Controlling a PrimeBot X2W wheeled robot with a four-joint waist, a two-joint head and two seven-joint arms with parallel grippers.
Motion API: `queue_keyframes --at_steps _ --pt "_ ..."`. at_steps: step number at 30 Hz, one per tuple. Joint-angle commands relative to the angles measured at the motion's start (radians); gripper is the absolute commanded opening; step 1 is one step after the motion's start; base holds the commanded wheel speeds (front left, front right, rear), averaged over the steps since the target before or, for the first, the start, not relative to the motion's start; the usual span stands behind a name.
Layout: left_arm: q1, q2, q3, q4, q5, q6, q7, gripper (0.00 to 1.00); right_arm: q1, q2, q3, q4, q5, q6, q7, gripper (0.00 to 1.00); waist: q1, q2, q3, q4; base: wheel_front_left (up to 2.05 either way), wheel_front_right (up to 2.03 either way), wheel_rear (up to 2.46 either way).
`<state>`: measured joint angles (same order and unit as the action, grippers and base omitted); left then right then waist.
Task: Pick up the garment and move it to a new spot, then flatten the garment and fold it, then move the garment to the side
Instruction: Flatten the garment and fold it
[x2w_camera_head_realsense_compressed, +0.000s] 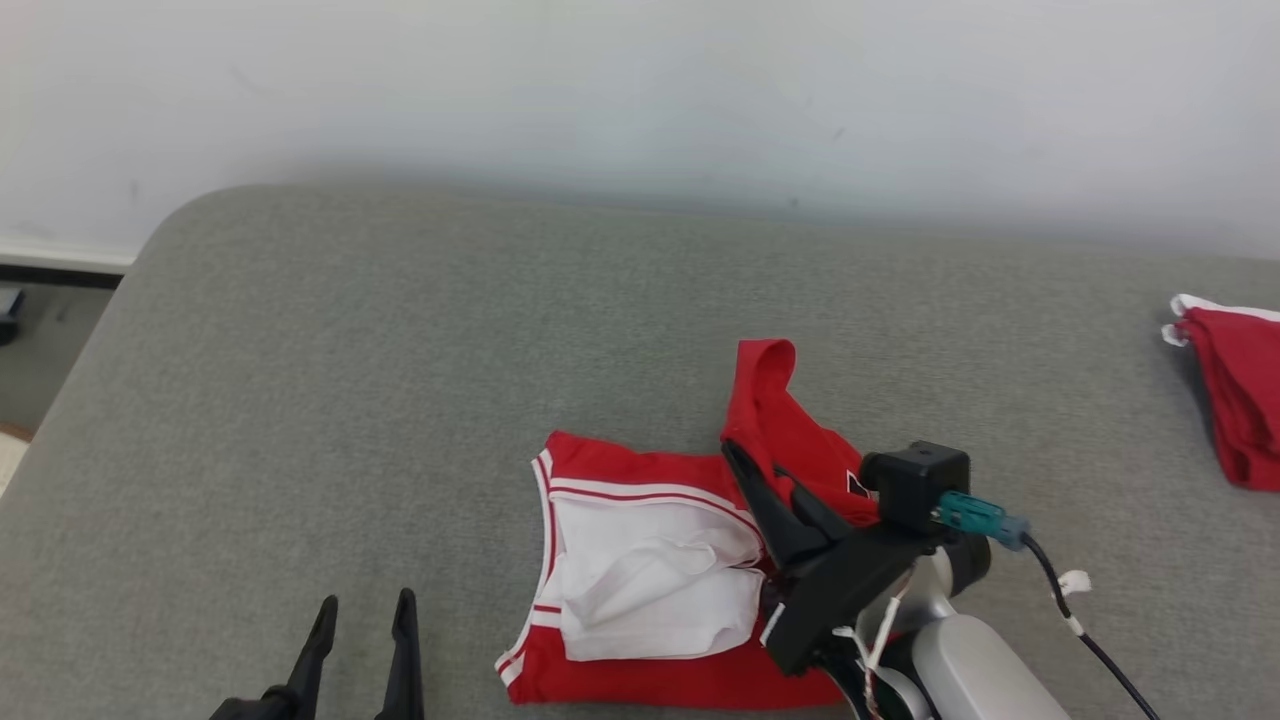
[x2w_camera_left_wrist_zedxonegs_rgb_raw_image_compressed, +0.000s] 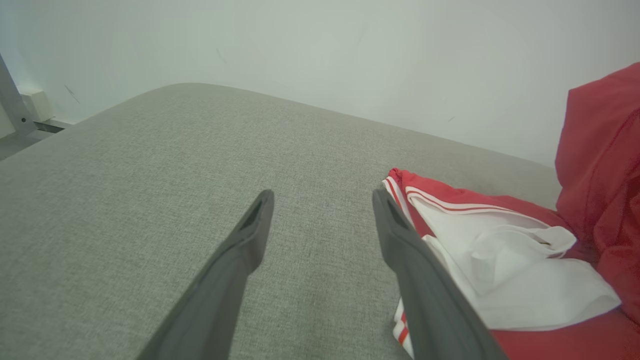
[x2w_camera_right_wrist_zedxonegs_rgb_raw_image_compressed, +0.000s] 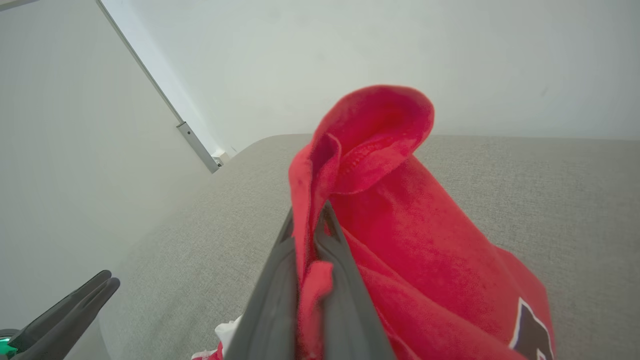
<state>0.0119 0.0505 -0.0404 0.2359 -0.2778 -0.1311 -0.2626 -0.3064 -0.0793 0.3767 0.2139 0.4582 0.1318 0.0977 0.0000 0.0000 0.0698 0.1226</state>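
Observation:
The garment (x2w_camera_head_realsense_compressed: 640, 580) is red with white trim and a white lining, lying on the grey padded table (x2w_camera_head_realsense_compressed: 400, 400) at the front centre. My right gripper (x2w_camera_head_realsense_compressed: 755, 470) is shut on a red fold at its right side and holds that fold raised. In the right wrist view the red cloth (x2w_camera_right_wrist_zedxonegs_rgb_raw_image_compressed: 380, 200) is pinched between the two fingers and curls over above their tips. My left gripper (x2w_camera_head_realsense_compressed: 365, 610) stands open over bare table, left of the garment. In the left wrist view the garment (x2w_camera_left_wrist_zedxonegs_rgb_raw_image_compressed: 500, 260) lies just right of my open left gripper (x2w_camera_left_wrist_zedxonegs_rgb_raw_image_compressed: 322, 200).
A second red and white garment (x2w_camera_head_realsense_compressed: 1235, 395) lies at the table's right edge. A pale wall (x2w_camera_head_realsense_compressed: 640, 100) runs behind the table. The table's rounded left corner (x2w_camera_head_realsense_compressed: 180, 230) drops to the floor. A cable (x2w_camera_head_realsense_compressed: 1080, 620) trails from my right wrist.

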Motion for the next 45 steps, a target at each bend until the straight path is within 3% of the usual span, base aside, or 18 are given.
queue_keyframes --at_steps 1,16,26,27,28,29,38,45 --pt "-0.025 -0.001 -0.011 0.004 -0.007 0.001 -0.004 1.00 -0.027 0.011 0.012 0.025 -0.008 -0.002 -0.007 0.00 0.0000 0.0000 0.021 0.040 0.00 0.00 0.00" --pt "-0.077 0.000 -0.084 0.030 -0.049 0.001 -0.004 1.00 -0.164 0.031 0.162 0.243 0.018 -0.002 -0.077 0.00 0.0000 0.0000 0.065 0.141 0.00 0.00 0.00" --pt "-0.076 0.000 -0.089 0.037 -0.056 0.001 -0.004 1.00 -0.213 0.031 0.226 0.379 0.070 -0.002 -0.141 0.00 0.0000 0.0000 0.060 0.157 0.00 0.00 0.00" --pt "-0.077 0.000 -0.087 0.038 -0.056 0.001 -0.004 1.00 -0.223 0.030 0.227 0.387 0.073 -0.002 -0.155 0.36 0.0000 0.0000 0.059 0.155 0.00 0.00 0.00" --pt "-0.077 0.000 -0.084 0.039 -0.056 0.001 -0.004 1.00 -0.231 0.030 0.231 0.397 0.078 -0.002 -0.164 0.78 0.0000 0.0000 0.057 0.153 0.00 0.00 0.00" --pt "-0.076 0.000 -0.080 0.039 -0.056 0.001 -0.004 1.00 -0.234 0.031 0.231 0.402 0.089 -0.002 -0.174 1.00 0.0000 0.0000 0.056 0.150 0.00 0.00 0.00" --pt "-0.052 0.000 -0.051 0.036 -0.041 0.001 -0.004 1.00 -0.275 0.029 0.205 0.348 0.159 -0.002 -0.259 1.00 0.0000 0.0000 0.038 0.107 0.00 0.00 0.00" --pt "-0.033 0.000 -0.029 0.024 -0.032 0.001 -0.004 1.00 -0.240 -0.075 0.062 0.254 0.111 -0.002 -0.300 1.00 0.0000 0.0000 0.028 0.077 0.00 0.00 0.00"
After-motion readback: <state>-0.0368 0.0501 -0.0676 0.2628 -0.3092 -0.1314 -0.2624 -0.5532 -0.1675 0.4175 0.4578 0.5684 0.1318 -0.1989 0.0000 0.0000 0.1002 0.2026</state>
